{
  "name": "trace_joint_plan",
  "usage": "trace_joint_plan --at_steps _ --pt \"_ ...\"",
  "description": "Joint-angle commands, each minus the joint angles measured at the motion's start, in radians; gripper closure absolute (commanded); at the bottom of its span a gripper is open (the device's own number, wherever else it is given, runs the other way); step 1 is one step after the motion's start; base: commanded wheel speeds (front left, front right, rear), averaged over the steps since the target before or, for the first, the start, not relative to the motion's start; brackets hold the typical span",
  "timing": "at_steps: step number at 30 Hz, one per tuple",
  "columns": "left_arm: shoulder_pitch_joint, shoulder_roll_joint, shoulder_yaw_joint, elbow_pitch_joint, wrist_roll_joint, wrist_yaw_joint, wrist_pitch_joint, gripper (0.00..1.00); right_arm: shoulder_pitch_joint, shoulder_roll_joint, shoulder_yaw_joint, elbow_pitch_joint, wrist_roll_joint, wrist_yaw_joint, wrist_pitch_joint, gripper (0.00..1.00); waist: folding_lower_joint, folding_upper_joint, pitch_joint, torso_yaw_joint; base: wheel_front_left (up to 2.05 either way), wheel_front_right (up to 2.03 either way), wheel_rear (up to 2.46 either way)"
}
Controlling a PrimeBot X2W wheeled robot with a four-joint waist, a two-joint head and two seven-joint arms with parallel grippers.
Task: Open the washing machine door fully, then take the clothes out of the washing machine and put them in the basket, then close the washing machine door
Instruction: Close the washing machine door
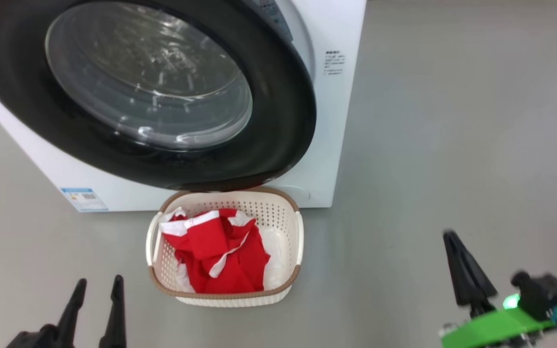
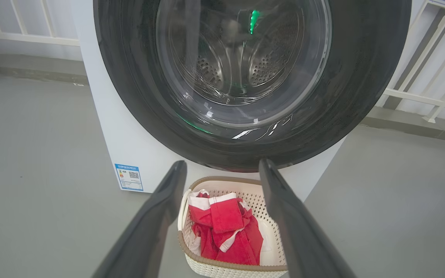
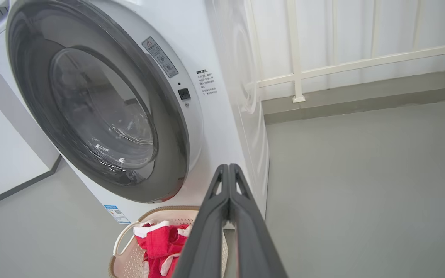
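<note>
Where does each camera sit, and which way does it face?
Head view: on the head, looking forward and down at the washing machine door, basket and clothes; left gripper open at lower left, right gripper shut at lower right.
Left wrist view: on the left wrist, facing the door square-on; its spread fingers rise from the bottom.
Right wrist view: on the right wrist, facing the door at an angle; its closed fingers rise from the bottom.
Shared: all three show door, basket, clothes.
</note>
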Motion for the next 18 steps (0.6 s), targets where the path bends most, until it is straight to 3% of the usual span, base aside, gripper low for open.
trace_joint_plan --at_steps 1,12,18 --pt "-0.035 0.008 0.028 -0.029 0.003 0.001 -0.005 0.00 -0.062 -0.006 0.034 -0.020 0.005 0.008 -0.006 1.00 0.0000 0.0000 0.013 0.013 0.00 0.00 0.00" --pt "-0.092 -0.028 -0.036 -0.032 -0.017 0.001 -0.005 0.00 -0.346 0.017 0.169 0.040 0.015 0.008 -0.006 1.00 0.0000 0.0000 0.089 0.103 0.00 0.00 0.00" --pt "-0.126 -0.038 -0.057 -0.035 -0.033 0.001 -0.005 0.00 -0.484 0.018 0.194 0.100 0.014 0.008 -0.006 1.00 0.0000 0.0000 0.143 0.158 0.00 0.00 0.00"
